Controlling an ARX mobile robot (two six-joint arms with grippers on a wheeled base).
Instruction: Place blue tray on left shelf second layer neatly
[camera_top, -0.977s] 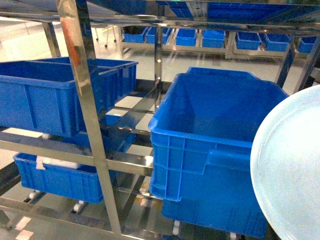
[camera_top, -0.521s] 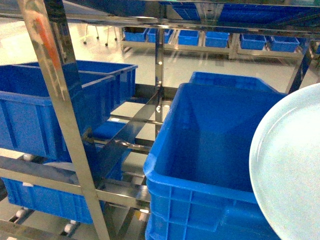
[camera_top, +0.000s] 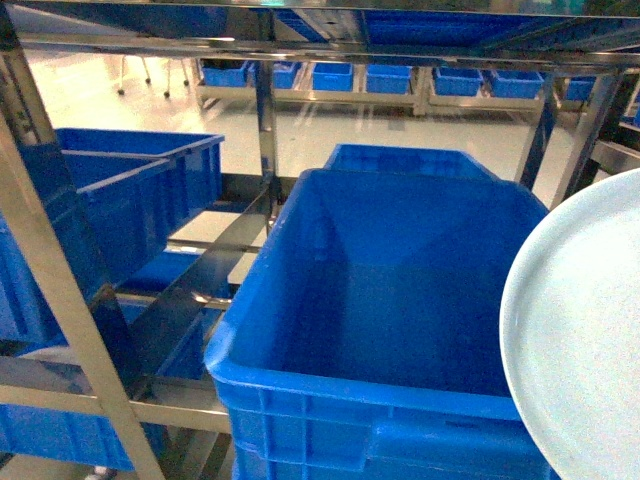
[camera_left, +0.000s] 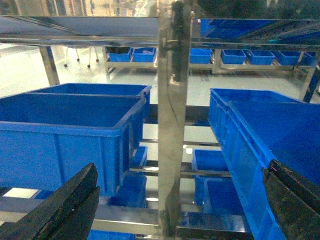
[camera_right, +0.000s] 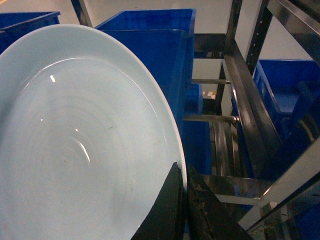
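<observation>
Since a second ago the head view has swung: the near steel upright (camera_top: 60, 300) that stood left of centre now sits toward 9 o'clock, and the big bright blue crate (camera_top: 390, 330) has slid in to fill the middle and loom closer. Its open mouth faces up and it rests on a tier of the left shelf (camera_top: 200, 300), with a second crate (camera_top: 410, 160) just behind it at 12 o'clock. More crates (camera_top: 120, 200) sit on the same rack toward 9 o'clock.

At 3 o'clock in the head view, the blue tray (camera_top: 580, 340) remains, cut off by the frame edge, its pale face tilted toward the camera, in front of the big crate's right corner. From the right wrist camera the blue tray (camera_right: 80, 140) fills the left half, and the right claw (camera_right: 186, 205) pinches its rim at 5 o'clock, one dark finger on the inner face and the other behind the edge.

The left claw (camera_left: 175, 200) shows in its own wrist view with fingers (camera_left: 65, 205) spread wide and nothing between them, facing a shiny upright (camera_left: 174, 125) of the rack.
</observation>
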